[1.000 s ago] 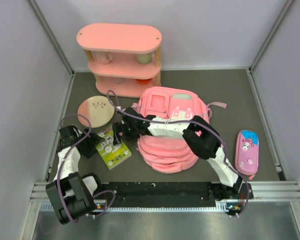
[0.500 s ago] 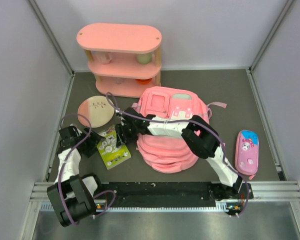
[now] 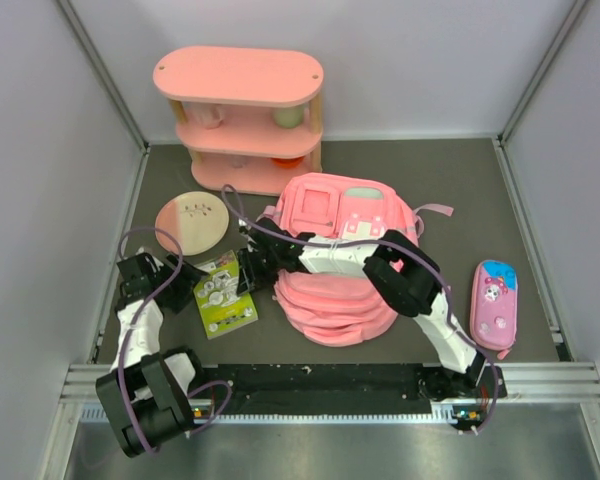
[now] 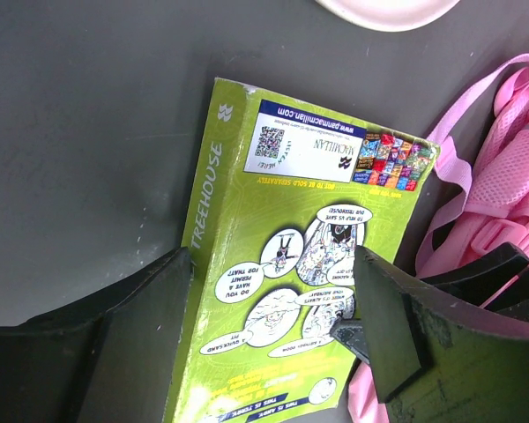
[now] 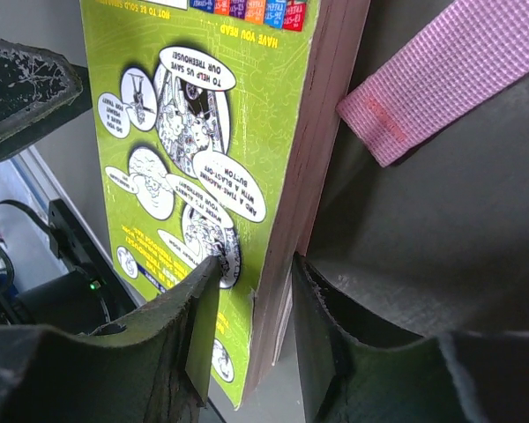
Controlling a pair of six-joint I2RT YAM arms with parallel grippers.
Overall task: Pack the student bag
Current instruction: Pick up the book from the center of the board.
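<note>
The pink backpack (image 3: 330, 305) is lying in the middle of the table (image 3: 460, 190), its front facing up. The right arm is stretching across the backpack to its left side, elbow raised over the bag's right edge. The right gripper (image 3: 248, 272) is pinching the long edge of a green book (image 3: 223, 300), one finger on the cover and one under the pages. The left arm is bending in from farther left of the backpack. The left gripper (image 3: 185, 290) is standing spread wide over the book's spine side. A pink strap (image 5: 458, 70) is trailing beside the book.
</note>
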